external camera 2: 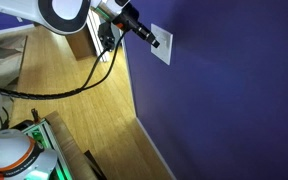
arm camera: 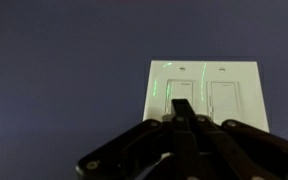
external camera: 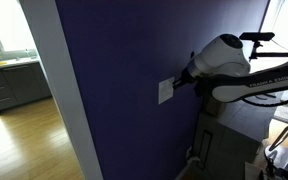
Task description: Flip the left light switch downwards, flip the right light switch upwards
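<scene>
- Closest to the wrist camera is the gripper [arm camera: 181,112]. Its two dark fingers come together into one tip, with no gap that I can see between them, and they hold nothing.
- This tip lies over the lower part of the left light switch [arm camera: 181,88], which is the left half of the cream-white wall plate [arm camera: 204,70]. The right light switch [arm camera: 224,100] is just beside it and uncovered. I cannot tell from this view whether the tip already touches the rocker, or which way each rocker is set.
- I judge that the step in hand is the first one, pressing the left switch down. To do it well, the closed tip should push on the lower half of the rocker, straight towards the wall [arm camera: 54,70]. It should also keep away from the middle line, so that the neighbour is not pressed too. A short, gentle push should be enough, because a hard one may make the tip slip on the smooth plastic.
- In an exterior view the wall plate [external camera: 165,92] is only a small pale rectangle and its halves cannot be separated. This view does show the white arm [external camera: 224,52] reaching to it, and a doorway [external camera: 9,60] into a bright room.
- In an exterior view from above, the gripper [external camera 2: 152,40] meets the plate, and a black cable [external camera 2: 59,92] hangs over the wooden floor [external camera 2: 94,130]. The wrist view shows none of this.
</scene>
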You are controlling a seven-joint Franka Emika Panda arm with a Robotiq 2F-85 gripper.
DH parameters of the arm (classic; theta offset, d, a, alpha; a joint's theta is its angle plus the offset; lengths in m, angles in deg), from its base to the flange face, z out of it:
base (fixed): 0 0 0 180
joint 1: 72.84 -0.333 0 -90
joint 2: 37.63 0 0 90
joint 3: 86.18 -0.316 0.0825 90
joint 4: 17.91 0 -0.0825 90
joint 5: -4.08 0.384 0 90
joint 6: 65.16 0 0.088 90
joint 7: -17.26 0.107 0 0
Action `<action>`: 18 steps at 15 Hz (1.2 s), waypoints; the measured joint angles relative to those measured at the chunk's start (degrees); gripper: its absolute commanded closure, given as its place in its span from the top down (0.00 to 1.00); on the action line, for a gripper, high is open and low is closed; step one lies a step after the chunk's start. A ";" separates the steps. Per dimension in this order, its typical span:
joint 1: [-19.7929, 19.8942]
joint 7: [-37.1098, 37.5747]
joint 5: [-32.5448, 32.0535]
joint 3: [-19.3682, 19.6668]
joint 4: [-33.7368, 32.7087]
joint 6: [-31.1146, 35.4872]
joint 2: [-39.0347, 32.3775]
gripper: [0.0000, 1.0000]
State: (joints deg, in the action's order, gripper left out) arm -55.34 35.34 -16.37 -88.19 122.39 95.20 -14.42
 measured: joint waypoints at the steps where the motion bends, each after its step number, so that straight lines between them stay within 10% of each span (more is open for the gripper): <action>1: -0.15 -0.73 0.66 0.17 -0.12 0.26 -0.31 0.00; 18: -2.23 -6.35 5.68 1.92 -1.26 3.68 -2.67 0.00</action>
State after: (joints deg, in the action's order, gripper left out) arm -57.57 28.99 -10.69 -86.27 121.13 98.88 -17.09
